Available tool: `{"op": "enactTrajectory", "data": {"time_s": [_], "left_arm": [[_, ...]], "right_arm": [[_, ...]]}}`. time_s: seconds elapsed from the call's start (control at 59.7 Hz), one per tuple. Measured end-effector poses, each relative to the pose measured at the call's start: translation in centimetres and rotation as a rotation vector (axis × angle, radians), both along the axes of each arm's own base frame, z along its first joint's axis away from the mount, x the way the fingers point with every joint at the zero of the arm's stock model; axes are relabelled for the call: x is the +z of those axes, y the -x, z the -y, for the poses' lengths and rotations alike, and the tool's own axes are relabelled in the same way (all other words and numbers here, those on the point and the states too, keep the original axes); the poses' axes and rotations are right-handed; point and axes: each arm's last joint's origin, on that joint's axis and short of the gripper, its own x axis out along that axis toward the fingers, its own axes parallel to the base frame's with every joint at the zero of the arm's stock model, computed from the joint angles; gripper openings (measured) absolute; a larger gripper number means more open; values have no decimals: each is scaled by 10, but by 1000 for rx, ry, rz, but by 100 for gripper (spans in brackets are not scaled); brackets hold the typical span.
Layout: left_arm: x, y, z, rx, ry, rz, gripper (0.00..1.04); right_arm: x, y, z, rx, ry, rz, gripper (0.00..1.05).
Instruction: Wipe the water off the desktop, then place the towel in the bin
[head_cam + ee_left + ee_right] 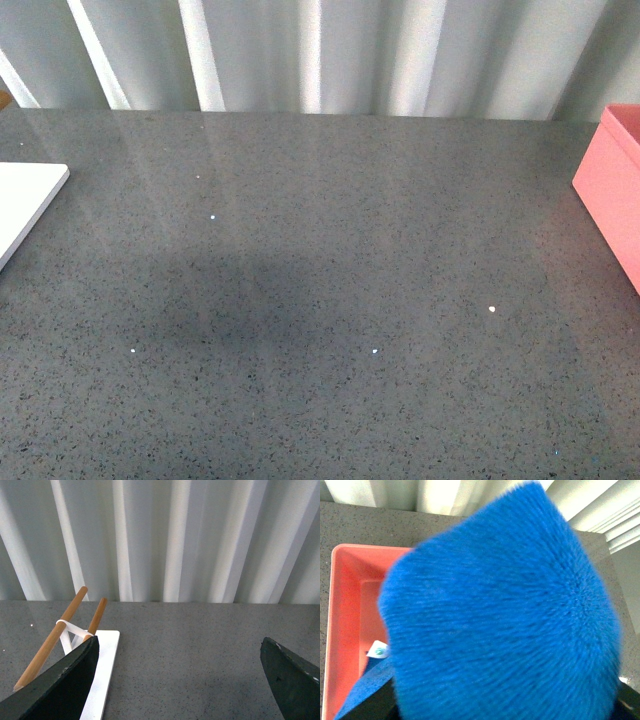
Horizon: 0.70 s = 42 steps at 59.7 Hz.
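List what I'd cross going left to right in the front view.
White board at the left edge → open stretch of speckled grey desktop → pink bin at the right edge. Neither arm shows in this view.

- Desktop [330, 300]: I see glossy dark-grey speckled stone filling the front view, a few tiny bright specks on it; I can't tell whether any of it is wet.
- Towel [505, 610]: bright blue, fluffy, bunched up, fills most of my right wrist view. It hangs over the bin; a lower corner with a small white tag drops inside the bin.
- Bin [347, 625]: salmon-pink, straight-walled, open top, partly hidden by the towel. In front view it stands at the desktop's right edge, cut off by the frame [612, 190].
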Motion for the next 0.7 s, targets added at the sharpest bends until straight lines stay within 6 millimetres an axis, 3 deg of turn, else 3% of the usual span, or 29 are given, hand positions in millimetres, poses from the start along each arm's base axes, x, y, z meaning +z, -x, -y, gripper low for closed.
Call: {"op": "enactTrajectory", "data": {"time_s": [0.151,0.703], "left_arm": [[0,0,0,0,0,0,98],[0,0,0,0,0,0,98]], "right_arm": [[0,0,0,0,0,0,99],[0,0,0,0,0,0,98]]}}
